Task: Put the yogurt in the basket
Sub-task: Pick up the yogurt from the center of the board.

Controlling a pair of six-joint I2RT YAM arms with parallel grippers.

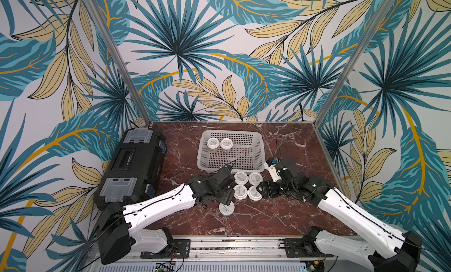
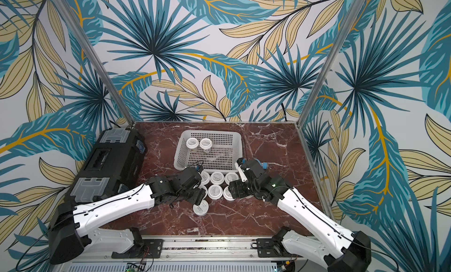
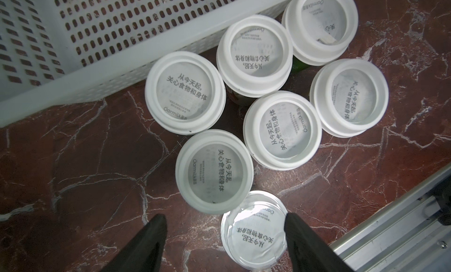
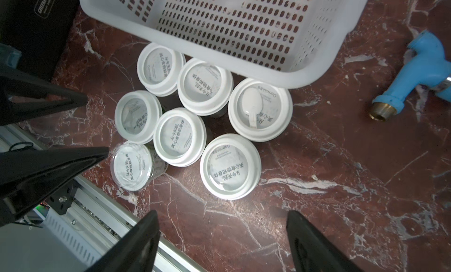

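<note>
Red-brown, white-veined marble worktop (image 1: 268,217), enclosed by walls papered with teal and yellow leaves (image 1: 185,51) and by aluminium corner posts (image 1: 117,58). The white basket (image 1: 200,150) sits centrally toward the rear edge, with two yogurt jars (image 1: 212,143) upright in its rear-left corner. Seven further jars (image 3: 280,129) cluster on the worktop just before its front wall; the foil-topped jar (image 1: 226,208) is nearest the front edge. A black toolbox (image 1: 131,165) lies along the left edge, and a blue fitting (image 4: 424,70) right of the basket. The left gripper (image 3: 225,217) is spread over the foil-topped jar, grasping nothing. The right gripper (image 4: 222,213) is likewise released beside the cluster.
</note>
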